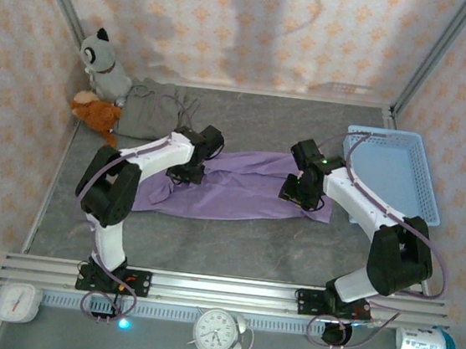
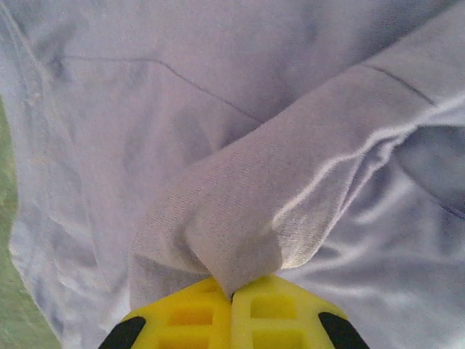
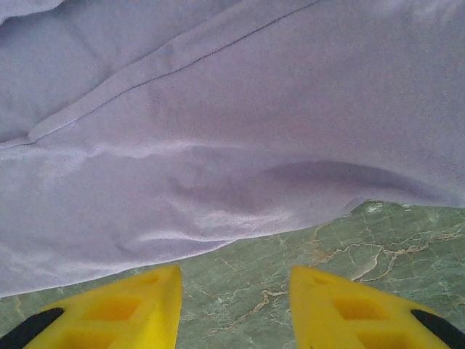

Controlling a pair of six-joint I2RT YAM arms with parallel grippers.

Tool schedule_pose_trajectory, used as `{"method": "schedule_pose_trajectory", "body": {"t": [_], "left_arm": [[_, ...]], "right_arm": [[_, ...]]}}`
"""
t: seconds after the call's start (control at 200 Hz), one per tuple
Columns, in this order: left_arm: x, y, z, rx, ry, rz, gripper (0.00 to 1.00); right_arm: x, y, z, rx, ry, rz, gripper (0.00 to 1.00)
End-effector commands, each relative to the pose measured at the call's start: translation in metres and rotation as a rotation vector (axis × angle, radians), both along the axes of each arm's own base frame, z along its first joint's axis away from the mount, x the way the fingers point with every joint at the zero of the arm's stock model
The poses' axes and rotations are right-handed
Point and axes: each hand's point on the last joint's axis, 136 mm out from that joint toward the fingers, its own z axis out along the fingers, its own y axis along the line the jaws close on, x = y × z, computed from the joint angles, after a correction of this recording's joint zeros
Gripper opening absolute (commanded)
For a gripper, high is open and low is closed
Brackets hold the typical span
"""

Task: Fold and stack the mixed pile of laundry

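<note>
The large lavender garment (image 1: 244, 186) lies spread flat across the middle of the table. The small taupe garment (image 1: 150, 108) sits bunched at the back left. My left gripper (image 1: 186, 172) is down on the lavender cloth's left part. In the left wrist view its yellow fingers (image 2: 190, 314) meet, pinching a raised fold of lavender cloth (image 2: 240, 218). My right gripper (image 1: 300, 194) hovers at the garment's right end. In the right wrist view it (image 3: 234, 282) stands open over bare marbled table, just short of the lavender hem (image 3: 218, 240).
A light blue slatted basket (image 1: 395, 172) stands at the right. A grey plush (image 1: 103, 60) and an orange plush (image 1: 96, 115) sit by the left wall. A clock (image 1: 217, 333), a white timer (image 1: 16, 301) and a can (image 1: 424, 345) lie below the front rail.
</note>
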Motion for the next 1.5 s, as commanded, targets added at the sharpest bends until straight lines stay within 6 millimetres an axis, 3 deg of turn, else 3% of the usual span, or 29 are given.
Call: {"method": "schedule_pose_trajectory", "body": {"t": [0.0, 0.145, 0.25, 0.27, 0.325, 0.405, 0.43, 0.46, 0.515, 0.721, 0.866, 1.006, 1.241, 1.361, 1.496], "left_arm": [[-0.023, -0.018, 0.011, -0.184, 0.038, 0.114, 0.0], [-0.045, -0.047, 0.0, -0.404, 0.069, 0.252, 0.0], [-0.061, -0.055, -0.007, -0.433, 0.083, 0.273, 0.0], [-0.064, -0.059, -0.008, -0.441, 0.091, 0.268, 0.05], [-0.071, -0.074, -0.01, -0.489, 0.123, 0.244, 0.42], [-0.074, -0.081, -0.005, -0.517, 0.129, 0.226, 0.54], [-0.072, -0.075, -0.001, -0.505, 0.106, 0.232, 0.56], [-0.068, -0.067, 0.005, -0.484, 0.072, 0.236, 0.67], [-0.062, -0.047, 0.017, -0.455, 0.013, 0.269, 0.69], [-0.056, 0.047, 0.034, -0.359, -0.131, 0.473, 0.66], [-0.06, 0.084, 0.021, -0.328, -0.15, 0.573, 0.49], [-0.063, 0.094, -0.006, -0.317, -0.126, 0.624, 0.35], [-0.058, 0.099, -0.04, -0.265, -0.104, 0.629, 0.32], [-0.054, 0.1, -0.044, -0.259, -0.105, 0.619, 0.24], [-0.056, 0.104, -0.043, -0.231, -0.102, 0.604, 0.18]], "right_arm": [[-0.006, -0.007, 0.0, -0.029, 0.002, -0.014, 0.44], [-0.007, -0.008, -0.002, -0.031, 0.004, -0.012, 0.44], [-0.007, -0.007, -0.003, -0.03, 0.007, -0.011, 0.44], [-0.006, -0.007, -0.002, -0.028, 0.006, -0.011, 0.44], [-0.005, -0.006, -0.003, -0.027, 0.009, -0.011, 0.44], [-0.003, -0.003, -0.003, -0.023, 0.012, -0.006, 0.44], [-0.002, -0.002, -0.003, -0.02, 0.012, -0.004, 0.44], [0.0, 0.0, -0.002, -0.015, 0.008, 0.0, 0.44], [0.003, 0.004, 0.001, 0.0, -0.005, 0.005, 0.44], [0.01, 0.046, 0.007, 0.053, -0.046, 0.104, 0.44], [0.012, 0.096, 0.009, 0.107, -0.086, 0.21, 0.44], [0.014, 0.162, 0.014, 0.232, -0.138, 0.326, 0.45], [0.004, 0.26, -0.001, 0.309, -0.109, 0.503, 0.43], [-0.004, 0.287, -0.017, 0.295, -0.065, 0.554, 0.41], [-0.006, 0.294, -0.037, 0.275, -0.019, 0.543, 0.41]]}}
